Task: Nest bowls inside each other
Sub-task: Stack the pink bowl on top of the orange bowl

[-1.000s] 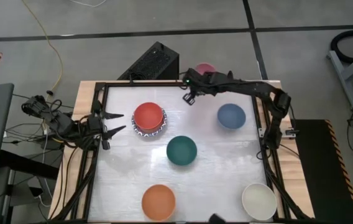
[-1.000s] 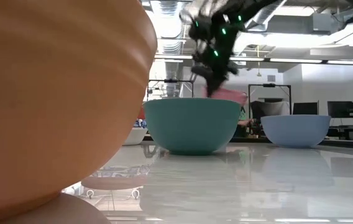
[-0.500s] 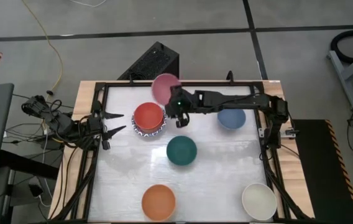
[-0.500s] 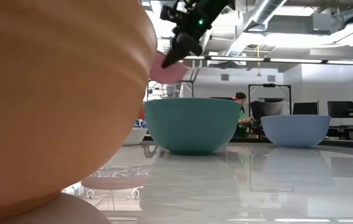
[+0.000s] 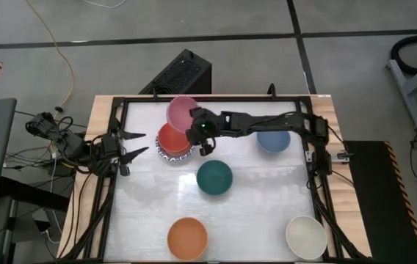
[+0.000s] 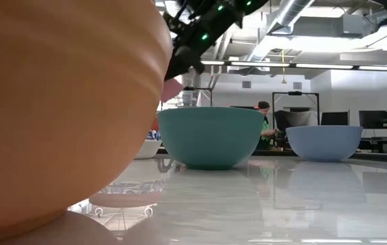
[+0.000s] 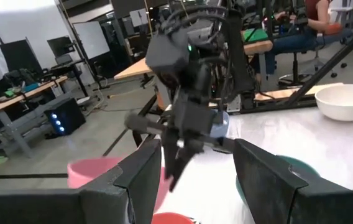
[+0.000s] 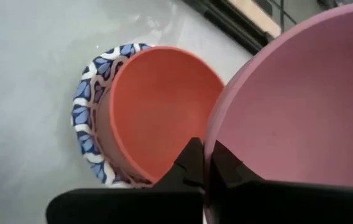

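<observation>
My right gripper (image 5: 194, 126) is shut on a pink bowl (image 5: 182, 111), held in the air above the far side of a red bowl (image 5: 172, 138). The red bowl sits on a blue-and-white patterned plate (image 8: 84, 122). On the table stand a dark green bowl (image 5: 214, 177), a blue bowl (image 5: 273, 137), an orange bowl (image 5: 187, 237) and a cream bowl (image 5: 306, 237). My left gripper (image 5: 136, 144) waits open at the table's left edge, pointing level toward the red bowl. In the low view the orange bowl (image 6: 64, 116) hides most of the pink bowl (image 6: 172, 88). My right gripper pinches the pink bowl's rim (image 8: 209, 144), one finger inside the bowl and one outside. The fingers come from the table's right side, slanting down. The bowl is lifted clear, tilted, its opening up, partly over the red bowl (image 8: 164, 112).
A black box (image 5: 183, 72) stands beyond the table's far edge. A black frame (image 5: 120, 103) runs around the white table top. Bare surface lies between the green, orange and cream bowls. People sit at desks in the room behind.
My right gripper has carried the pink bowl from beyond the table's far edge toward the left and nearer, to above the red bowl. The wrist has rolled, and the bowl's opening has turned upward. The gripper has stayed shut on it.
</observation>
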Robot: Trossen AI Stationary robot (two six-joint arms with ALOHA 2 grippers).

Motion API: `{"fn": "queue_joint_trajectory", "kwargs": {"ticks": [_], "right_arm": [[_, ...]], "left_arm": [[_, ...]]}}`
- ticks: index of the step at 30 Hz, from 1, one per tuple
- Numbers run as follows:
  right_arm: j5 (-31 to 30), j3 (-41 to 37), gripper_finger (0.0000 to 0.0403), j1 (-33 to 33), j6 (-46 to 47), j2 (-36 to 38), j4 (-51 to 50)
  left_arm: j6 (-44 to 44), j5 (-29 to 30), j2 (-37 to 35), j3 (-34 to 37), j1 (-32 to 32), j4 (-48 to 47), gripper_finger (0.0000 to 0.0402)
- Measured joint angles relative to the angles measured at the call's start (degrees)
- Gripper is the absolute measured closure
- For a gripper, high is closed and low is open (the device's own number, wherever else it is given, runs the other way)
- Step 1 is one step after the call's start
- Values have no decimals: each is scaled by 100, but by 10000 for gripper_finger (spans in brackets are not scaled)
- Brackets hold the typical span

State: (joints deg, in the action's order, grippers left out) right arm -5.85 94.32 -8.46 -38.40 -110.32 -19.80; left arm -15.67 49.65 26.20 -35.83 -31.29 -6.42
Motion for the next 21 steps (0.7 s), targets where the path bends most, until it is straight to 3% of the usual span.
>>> {"fn": "queue_joint_trajectory", "kwargs": {"ticks": [8,16,21], "right_arm": [[470,1050,396,58,41,-723,-660],[789,2210,396,71,78,-1453,-2080],[1104,2459,396,88,86,-1584,-2488]], "left_arm": [[-19,15,-1,0,0,-10,210],[10,23,-1,0,0,-47,210],[14,24,-1,0,0,-56,210]]}}
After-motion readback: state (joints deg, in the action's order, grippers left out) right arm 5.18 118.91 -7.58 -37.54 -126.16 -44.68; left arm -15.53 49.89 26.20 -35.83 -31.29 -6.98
